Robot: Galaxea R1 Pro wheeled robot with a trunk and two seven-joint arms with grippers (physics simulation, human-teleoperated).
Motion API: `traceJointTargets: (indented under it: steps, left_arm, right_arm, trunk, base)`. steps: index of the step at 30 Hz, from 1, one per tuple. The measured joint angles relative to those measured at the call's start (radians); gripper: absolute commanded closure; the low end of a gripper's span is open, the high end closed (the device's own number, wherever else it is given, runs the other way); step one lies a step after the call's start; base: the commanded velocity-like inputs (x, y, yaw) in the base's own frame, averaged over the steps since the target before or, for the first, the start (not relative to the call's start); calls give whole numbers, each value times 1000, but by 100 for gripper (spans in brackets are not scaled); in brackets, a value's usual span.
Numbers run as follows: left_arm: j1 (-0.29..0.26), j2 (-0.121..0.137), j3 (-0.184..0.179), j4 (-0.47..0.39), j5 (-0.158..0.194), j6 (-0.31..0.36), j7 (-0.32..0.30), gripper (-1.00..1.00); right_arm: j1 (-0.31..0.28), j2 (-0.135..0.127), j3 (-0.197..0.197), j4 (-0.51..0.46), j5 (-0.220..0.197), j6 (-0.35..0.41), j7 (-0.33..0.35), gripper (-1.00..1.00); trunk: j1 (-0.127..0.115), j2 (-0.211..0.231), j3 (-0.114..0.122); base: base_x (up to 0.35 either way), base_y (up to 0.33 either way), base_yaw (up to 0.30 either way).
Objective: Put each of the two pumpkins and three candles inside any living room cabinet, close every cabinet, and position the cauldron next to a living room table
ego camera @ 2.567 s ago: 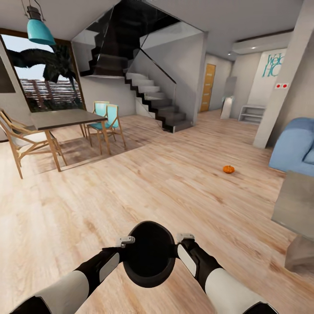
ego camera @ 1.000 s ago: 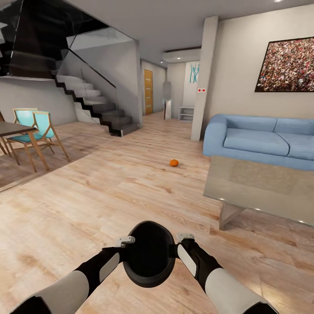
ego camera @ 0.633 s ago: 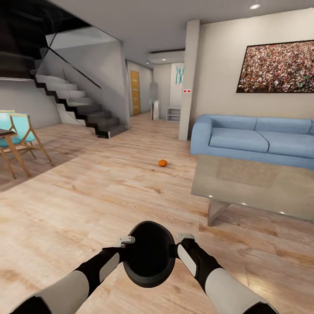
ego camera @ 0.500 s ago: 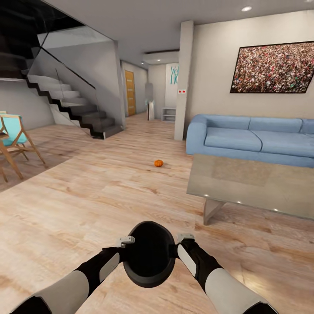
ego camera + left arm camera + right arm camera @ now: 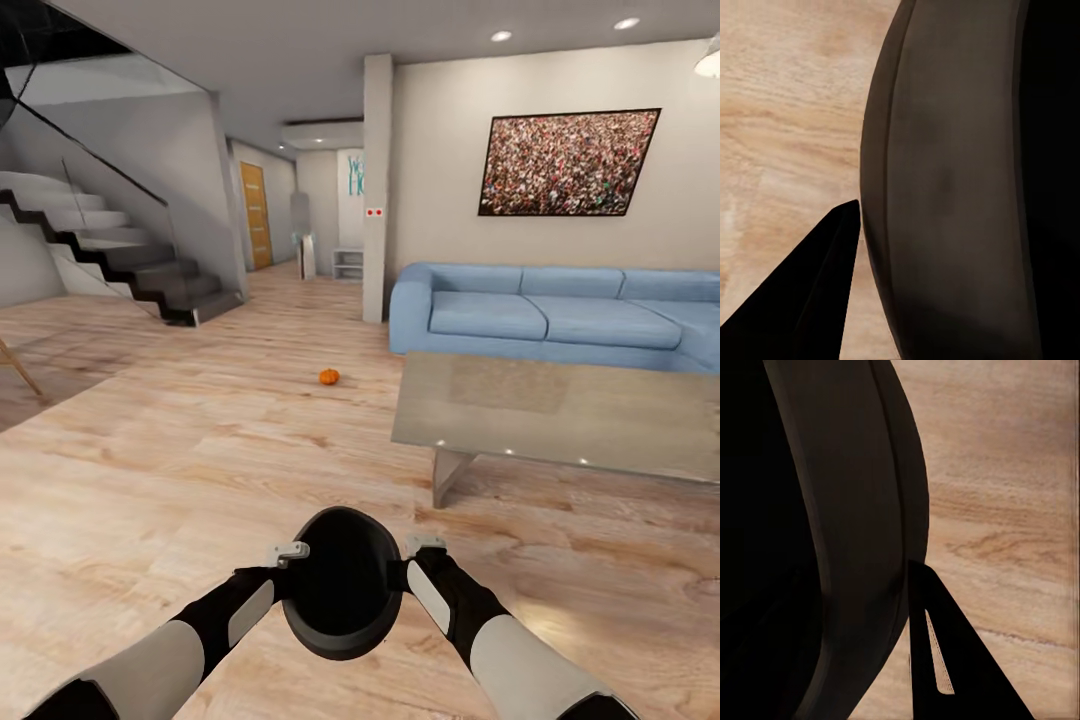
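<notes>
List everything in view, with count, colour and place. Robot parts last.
pumpkin: one, orange, on the floor left of the table
cauldron: one, black, held between both grippers
table: one, glassy grey top, right of centre, in front of the sofa
sofa: one, blue, against the far wall
picture: one, speckled red and white, on the wall above the sofa
stairs: one flight, dark with pale treads, far left
door: one, orange-brown, down the hall
floor: pale wood planks
left gripper: one, at the cauldron's left side
right gripper: one, at the cauldron's right side
</notes>
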Motion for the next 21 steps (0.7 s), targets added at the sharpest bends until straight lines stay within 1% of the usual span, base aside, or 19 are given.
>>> traceJointTargets:
  steps: [5, 8, 21]
  left_arm:
    - [0, 0, 0, 0, 0, 0, 0, 100]
    - [0, 0, 0, -1, 0, 0, 0, 100]
    - [0, 0, 3, -4, -4, 0, 1, 100]
  right_arm:
    - [0, 0, 0, 0, 0, 0, 0, 100]
    - [0, 0, 0, 0, 0, 0, 0, 100]
    - [0, 0, -2, -3, 6, 1, 2, 100]
  trunk:
    - [0, 0, 2]
    - [0, 0, 3]
    - [0, 0, 3]
  base:
    - [0, 0, -255]
    - [0, 0, -156]
    - [0, 0, -19]
